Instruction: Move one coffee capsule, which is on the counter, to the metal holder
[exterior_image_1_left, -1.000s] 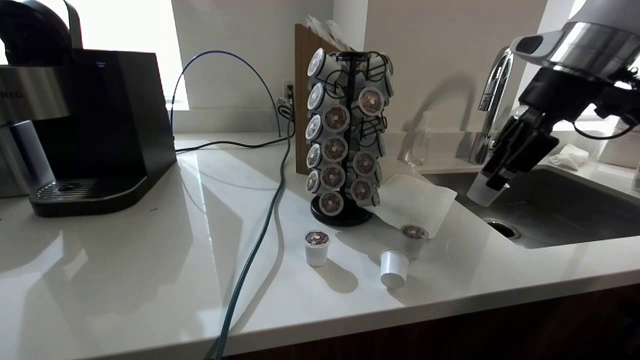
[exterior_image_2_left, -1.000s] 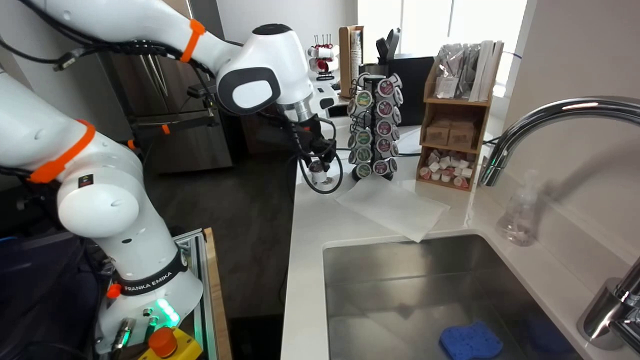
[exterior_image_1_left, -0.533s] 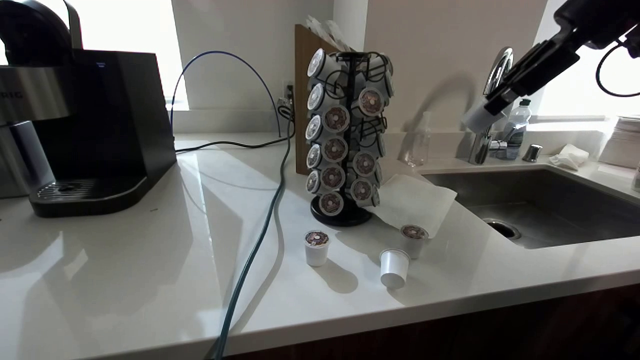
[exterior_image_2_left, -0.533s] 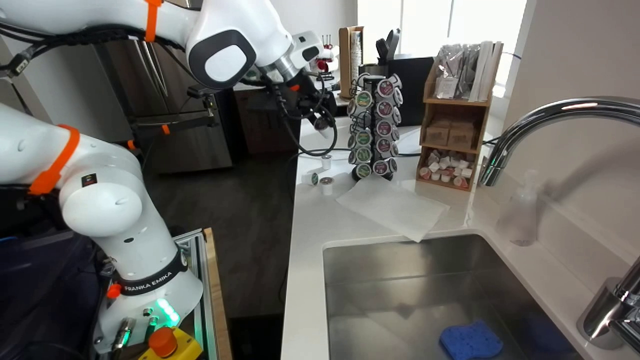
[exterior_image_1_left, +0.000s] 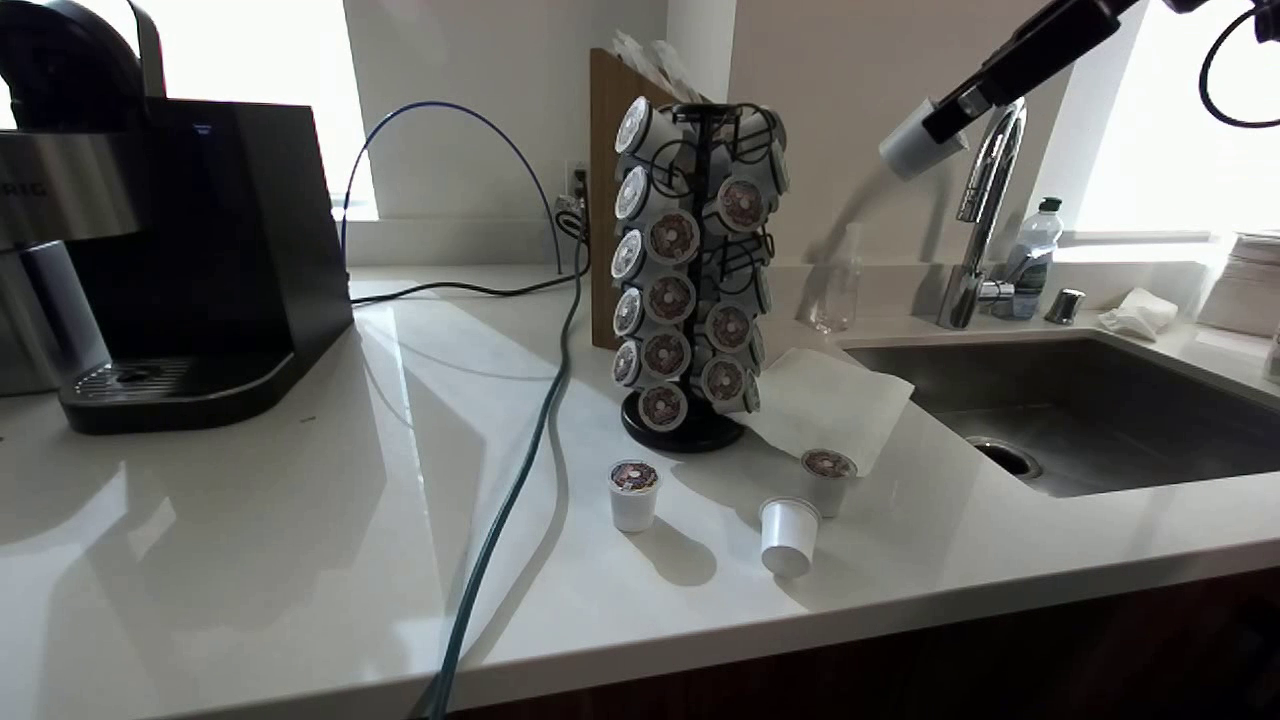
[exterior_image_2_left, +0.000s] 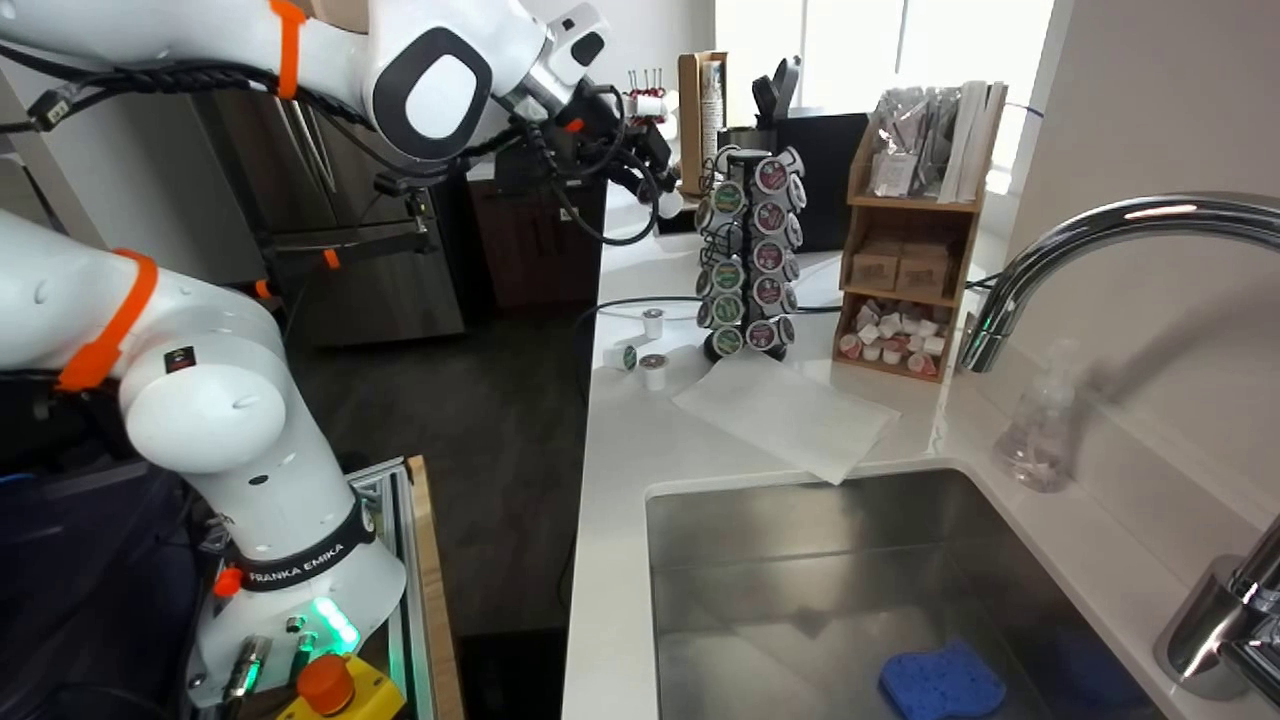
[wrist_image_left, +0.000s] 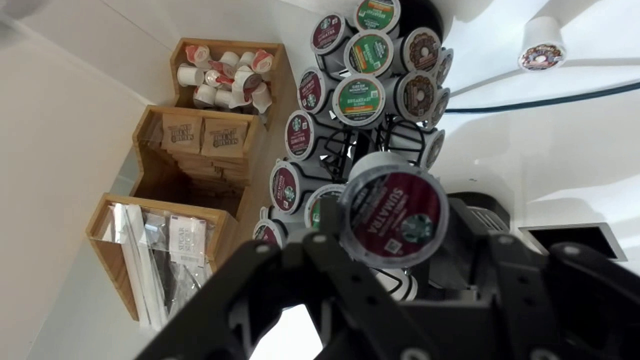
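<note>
Black pincer (wrist_image_left: 393, 212) clasping coffee capsule (exterior_image_1_left: 911, 150), apart from edge of metal holder (exterior_image_1_left: 697, 285), open air between

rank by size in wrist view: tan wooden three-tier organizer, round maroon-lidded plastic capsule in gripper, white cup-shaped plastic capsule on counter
1. Tan wooden organizer
2. Round maroon-lidded capsule
3. White cup-shaped capsule
The held one is nearer the camera, so real capsule sizes are unsure.

SUMATRA marks the coffee capsule (wrist_image_left: 395, 217), BREAKFAST BLEND a green-lidded pod (wrist_image_left: 358, 100), FRANKA EMIKA the arm (exterior_image_2_left: 205, 400), and, apparently, RIG the coffee machine (exterior_image_1_left: 200, 250).
</note>
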